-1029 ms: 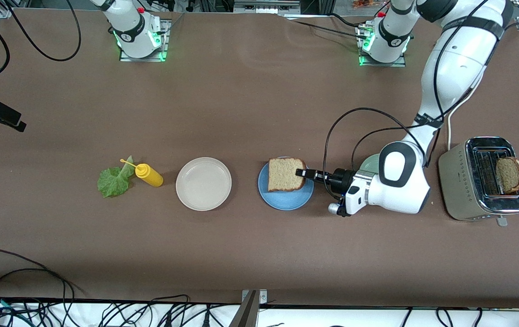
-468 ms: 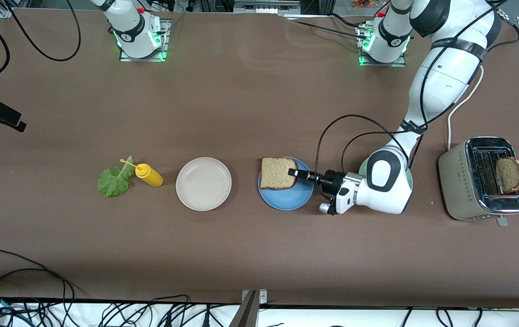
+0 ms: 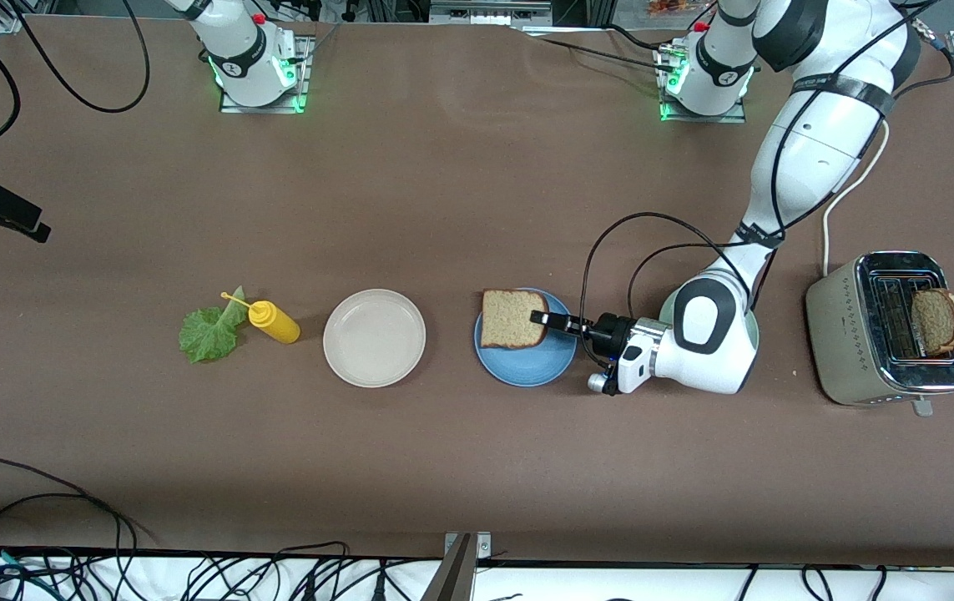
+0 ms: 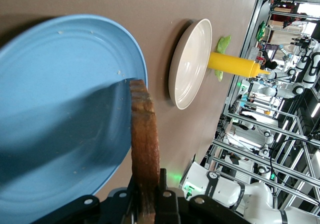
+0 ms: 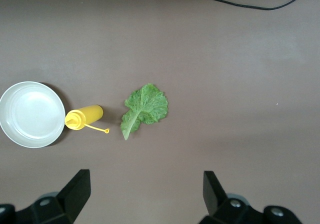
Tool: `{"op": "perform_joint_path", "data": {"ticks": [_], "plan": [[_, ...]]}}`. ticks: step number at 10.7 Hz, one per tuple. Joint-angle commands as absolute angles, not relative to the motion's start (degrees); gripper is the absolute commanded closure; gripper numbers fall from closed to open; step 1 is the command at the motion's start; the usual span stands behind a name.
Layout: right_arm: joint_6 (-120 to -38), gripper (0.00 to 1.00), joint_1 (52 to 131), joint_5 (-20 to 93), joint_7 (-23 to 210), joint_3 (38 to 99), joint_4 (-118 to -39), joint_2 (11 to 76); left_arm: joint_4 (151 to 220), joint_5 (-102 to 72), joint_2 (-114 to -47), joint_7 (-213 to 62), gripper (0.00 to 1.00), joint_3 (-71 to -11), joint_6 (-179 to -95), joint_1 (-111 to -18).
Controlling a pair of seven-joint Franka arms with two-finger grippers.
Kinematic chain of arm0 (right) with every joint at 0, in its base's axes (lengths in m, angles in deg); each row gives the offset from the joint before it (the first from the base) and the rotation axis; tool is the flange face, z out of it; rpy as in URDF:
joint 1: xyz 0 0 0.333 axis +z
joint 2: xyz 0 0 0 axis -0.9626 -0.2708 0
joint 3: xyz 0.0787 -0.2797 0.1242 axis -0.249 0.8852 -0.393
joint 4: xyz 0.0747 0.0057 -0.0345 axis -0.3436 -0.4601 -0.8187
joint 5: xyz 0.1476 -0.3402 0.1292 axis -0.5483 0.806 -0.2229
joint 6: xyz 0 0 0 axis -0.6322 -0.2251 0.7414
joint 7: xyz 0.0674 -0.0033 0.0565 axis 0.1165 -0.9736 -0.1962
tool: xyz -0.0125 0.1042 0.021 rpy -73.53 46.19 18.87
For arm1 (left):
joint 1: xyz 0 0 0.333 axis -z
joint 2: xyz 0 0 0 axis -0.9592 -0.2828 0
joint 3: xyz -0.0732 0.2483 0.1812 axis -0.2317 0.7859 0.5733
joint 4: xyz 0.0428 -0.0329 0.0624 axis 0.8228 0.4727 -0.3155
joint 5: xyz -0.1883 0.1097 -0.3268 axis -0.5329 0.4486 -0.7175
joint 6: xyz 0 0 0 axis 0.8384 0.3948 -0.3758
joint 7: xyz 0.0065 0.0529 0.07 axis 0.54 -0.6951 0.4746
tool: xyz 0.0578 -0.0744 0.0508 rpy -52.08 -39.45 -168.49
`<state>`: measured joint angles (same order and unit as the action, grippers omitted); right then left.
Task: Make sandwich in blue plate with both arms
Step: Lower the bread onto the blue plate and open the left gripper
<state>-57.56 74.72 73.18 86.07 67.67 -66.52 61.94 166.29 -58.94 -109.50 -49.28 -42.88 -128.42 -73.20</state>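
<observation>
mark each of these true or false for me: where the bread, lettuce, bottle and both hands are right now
1. The left hand grips a bread slice over the blue plate. True.
2. The lettuce leaf lies on the bread. False: it lies on the table beside the yellow bottle, toward the right arm's end.
3. A second bread slice stands in the toaster. True.
4. The beige-white plate holds the yellow bottle. False: that plate holds nothing; the bottle lies on the table beside it.
5. The right hand is shut on the lettuce. False: it is open, up over the leaf.
</observation>
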Motion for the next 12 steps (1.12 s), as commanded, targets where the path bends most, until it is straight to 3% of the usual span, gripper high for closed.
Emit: {"op": "perform_joint_path", "data": {"ticks": [1,2,8,12], "plan": [[-56.9,0.00,74.8,73.2,85.9,67.6,-65.9,62.1,165.5,-60.3,-110.3,-44.7,0.43,-42.4,-128.2,-73.5],[-56.8,0.00,74.8,73.2,85.9,67.6,-65.9,62.1,165.7,-60.2,-110.1,-44.6,0.00,-42.4,-128.1,-73.7],[-56.4,0.00,75.1,73.0,86.2,67.0,-66.0,62.0,165.2,-41.8,-106.4,-44.7,0.00,-41.6,-125.0,-76.3],[-54.9,0.00,75.1,72.2,86.8,65.7,-66.3,61.8,165.7,-26.2,-98.8,-45.4,0.00,-41.5,-124.8,-76.7]]}}
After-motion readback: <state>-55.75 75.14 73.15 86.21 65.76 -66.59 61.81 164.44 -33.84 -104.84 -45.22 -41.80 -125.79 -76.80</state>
